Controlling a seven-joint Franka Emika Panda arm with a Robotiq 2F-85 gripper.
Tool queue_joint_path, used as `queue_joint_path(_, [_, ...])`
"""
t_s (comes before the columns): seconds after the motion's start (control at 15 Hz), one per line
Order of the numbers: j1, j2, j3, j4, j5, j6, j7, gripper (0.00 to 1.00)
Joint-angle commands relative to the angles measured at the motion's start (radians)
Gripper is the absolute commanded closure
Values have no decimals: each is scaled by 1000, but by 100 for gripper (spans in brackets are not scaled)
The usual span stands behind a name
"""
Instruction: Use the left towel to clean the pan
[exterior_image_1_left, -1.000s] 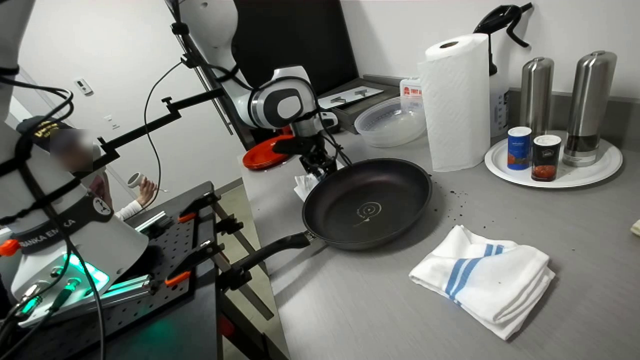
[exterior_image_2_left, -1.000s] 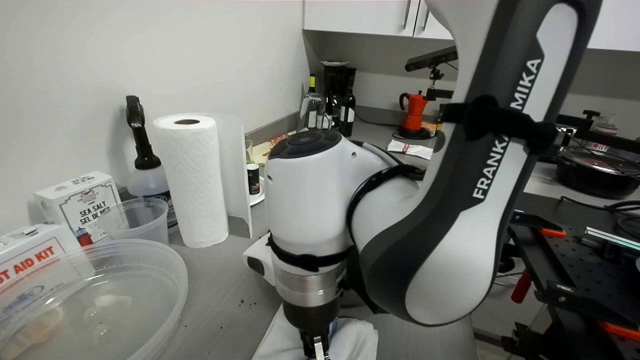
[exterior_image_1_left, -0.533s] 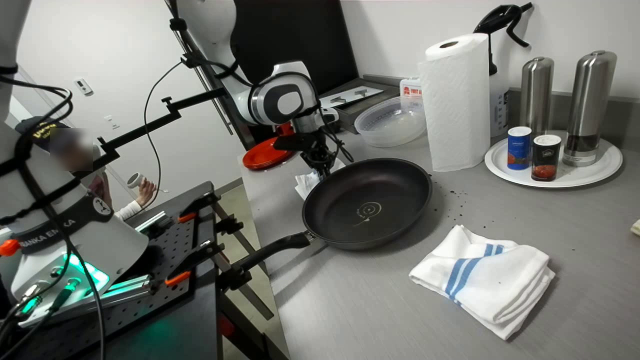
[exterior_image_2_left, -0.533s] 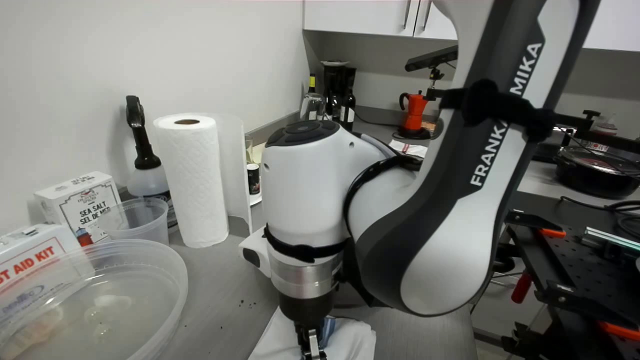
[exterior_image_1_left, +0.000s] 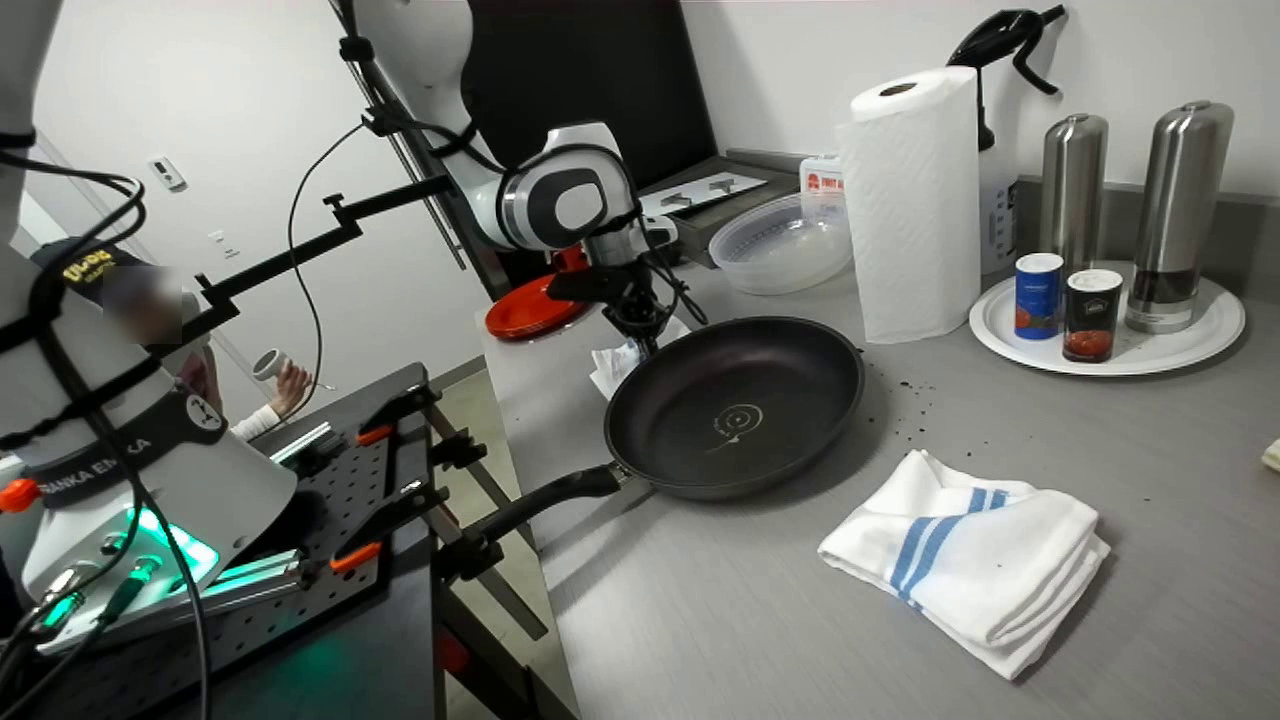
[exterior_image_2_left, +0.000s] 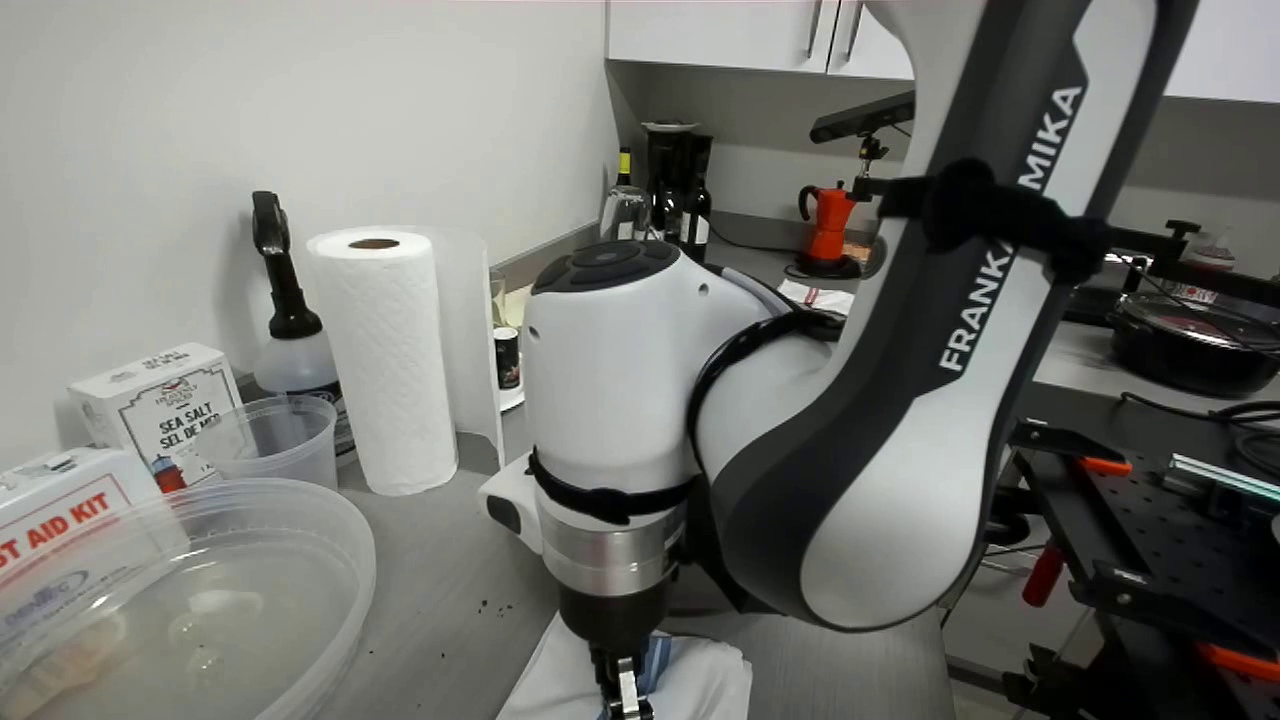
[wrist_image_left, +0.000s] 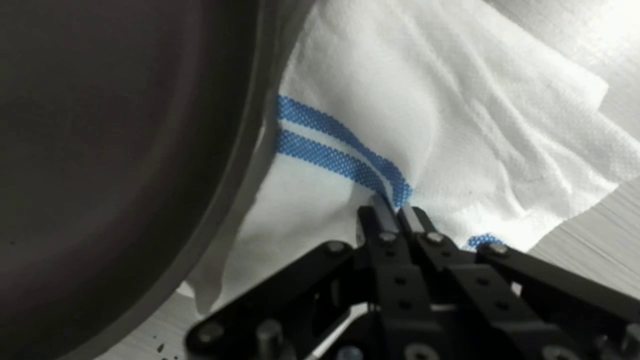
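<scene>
White towel (wrist_image_left: 440, 135): rumpled on the grey surface (exterior_image_1_left: 720, 620) just beside the pan (exterior_image_1_left: 735, 410), two blue stripes bending across it; whether an edge runs under the pan, I cannot tell.
Hand (wrist_image_left: 398, 212): narrow, pointing down, its fingertips (wrist_image_left: 385, 216) pinching a small ridge of the white towel where the stripes reach them.
Pan: round and black, open side up, a pale mark at the middle of its inside; its handle (exterior_image_1_left: 555, 500) reaches past the edge of the surface.
Folded towel (exterior_image_1_left: 965, 560): also white with blue stripes, lying in layers across the pan from the hand, apart from both.
Crumbs (exterior_image_1_left: 905, 384): dark, scattered on the surface near the pan.
Paper roll (exterior_image_1_left: 910, 215): upright, seen in both exterior views, a spray bottle (exterior_image_2_left: 288, 300) just beside it.
White plate (exterior_image_1_left: 1215, 320): carries two steel mills (exterior_image_1_left: 1183, 210), a blue shaker (exterior_image_1_left: 1038, 297) and a dark shaker (exterior_image_1_left: 1090, 318).
Red plate (exterior_image_1_left: 535, 308): near the edge of the surface.
Clear bowl (exterior_image_1_left: 775, 265): near the paper roll; in an exterior view a first-aid box (exterior_image_2_left: 70, 500) and a salt box (exterior_image_2_left: 165, 420) stand by it.
Arm (exterior_image_2_left: 860, 480): white and dark grey, wrapped with black straps, reaching down to the hand.
</scene>
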Motion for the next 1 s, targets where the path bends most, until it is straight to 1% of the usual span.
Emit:
queue_joint_path(0.0, [-1,-8,-2,-12,1,0,13,99])
queue_joint_path(0.4, [0,-57,-7,-27,-2,-6,15,99])
queue_joint_path(0.93, [7,-181,-8,-76,-6,-21,21,99])
